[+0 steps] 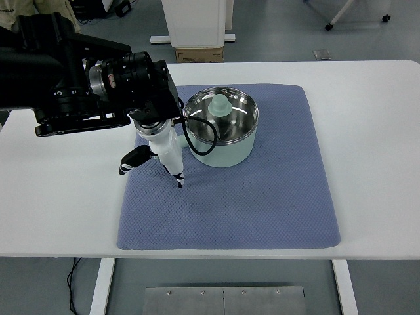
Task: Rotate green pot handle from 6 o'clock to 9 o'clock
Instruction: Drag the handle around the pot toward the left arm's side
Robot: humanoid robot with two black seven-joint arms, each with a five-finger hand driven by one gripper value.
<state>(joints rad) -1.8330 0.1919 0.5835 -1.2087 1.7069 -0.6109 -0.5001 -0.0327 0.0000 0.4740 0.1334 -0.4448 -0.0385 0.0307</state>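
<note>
A pale green pot [226,152] with a shiny steel inside stands on the blue-grey mat [262,197], near its far edge. A green knob [218,105] sits on the pot's glass lid. My left arm reaches in from the left, and its white hand [157,164] hangs just left of the pot with the fingers pointing down at the mat. The black thumb [134,159] is spread away from the fingertips [178,178], and nothing is held. The hand covers part of the pot's handle. The right hand is out of view.
The mat lies on a white table [59,210]. A black cable [200,134] from my wrist loops over the pot's left rim. Beyond the table's far edge stand a cardboard box [199,54] and a white pedestal [197,23].
</note>
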